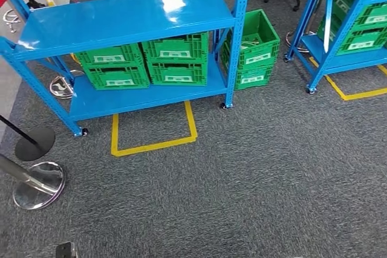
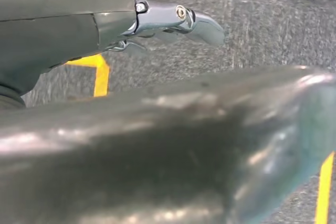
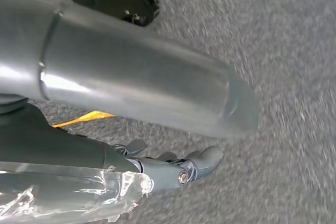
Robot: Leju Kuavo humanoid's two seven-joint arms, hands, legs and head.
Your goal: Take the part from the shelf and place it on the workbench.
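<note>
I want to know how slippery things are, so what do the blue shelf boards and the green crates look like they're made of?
The blue shelf boards look like glossy painted metal: they mirror the ceiling lights. The green slotted crates look like matte moulded plastic, judging by their ribbed, slotted walls.

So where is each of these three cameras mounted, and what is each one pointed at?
Head view: high on the robot's body, looking forward and down at a blue shelf with green crates and yellow floor tape.
Left wrist view: behind the left robot hand, hanging over grey carpet; its thumb and fingers show, holding nothing.
Right wrist view: behind the right robot hand, also facing the carpet, fingers free.
Shared: all three show grey carpet and yellow tape.
</note>
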